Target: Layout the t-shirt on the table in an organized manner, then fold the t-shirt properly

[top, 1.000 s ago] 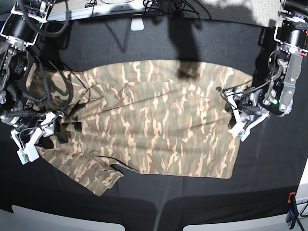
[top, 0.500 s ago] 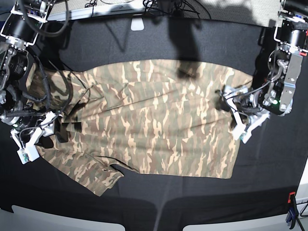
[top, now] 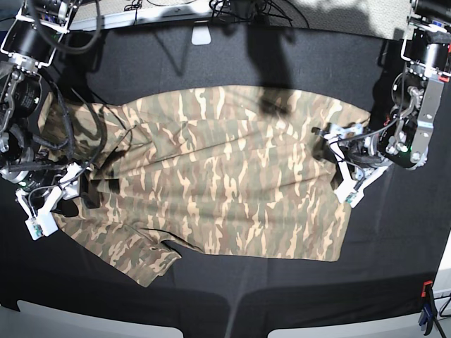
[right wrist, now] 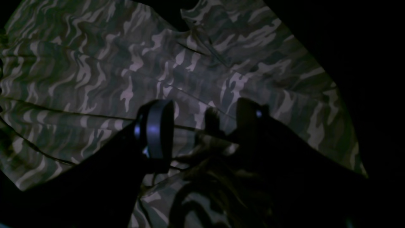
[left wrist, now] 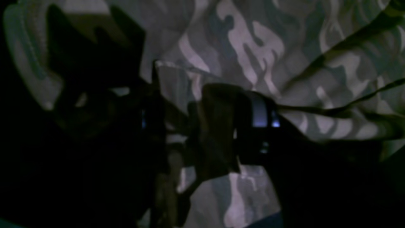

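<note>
Camouflage t-shirt lies spread mid-frame on the table; left gripper hovers over its right edge, right gripper hovers over its left.

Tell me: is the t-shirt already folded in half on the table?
No, the t-shirt lies spread out on the table, with one sleeve showing at its near corner.

We see a pale strip beyond the far edge, dark cables along it, and a red-and-blue clamp at the near right corner.
</note>
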Controlling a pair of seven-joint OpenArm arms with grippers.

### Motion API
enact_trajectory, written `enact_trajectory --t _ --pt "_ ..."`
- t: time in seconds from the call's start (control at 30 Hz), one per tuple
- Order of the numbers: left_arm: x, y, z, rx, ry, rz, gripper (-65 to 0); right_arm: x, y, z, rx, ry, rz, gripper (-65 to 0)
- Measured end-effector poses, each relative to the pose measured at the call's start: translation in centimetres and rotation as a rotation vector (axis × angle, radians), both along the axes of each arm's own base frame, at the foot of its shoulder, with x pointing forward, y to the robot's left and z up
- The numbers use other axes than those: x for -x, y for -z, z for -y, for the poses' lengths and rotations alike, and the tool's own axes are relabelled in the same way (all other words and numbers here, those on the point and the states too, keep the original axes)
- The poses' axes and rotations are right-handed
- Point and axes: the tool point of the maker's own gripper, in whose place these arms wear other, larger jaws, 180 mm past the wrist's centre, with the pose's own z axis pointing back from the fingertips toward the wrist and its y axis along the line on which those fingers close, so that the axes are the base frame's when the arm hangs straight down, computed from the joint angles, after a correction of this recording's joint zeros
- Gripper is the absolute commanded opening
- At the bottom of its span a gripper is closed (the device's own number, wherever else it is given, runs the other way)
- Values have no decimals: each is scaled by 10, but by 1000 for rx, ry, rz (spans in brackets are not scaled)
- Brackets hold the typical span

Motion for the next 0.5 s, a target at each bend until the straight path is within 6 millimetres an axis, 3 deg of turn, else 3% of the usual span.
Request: enact_trajectory --t 0.13,0.33,0.5 --pt "-4 -1 -3 -20 0 25 -650 0 0 0 0 0 0 -345" --pt "7 2 -6 -78 35 -23 -650 2 3 1 7 1 -16 -345" --pt "23 -33 22 -44 152 99 -650 0 -1 -2 -12 -1 15 -347"
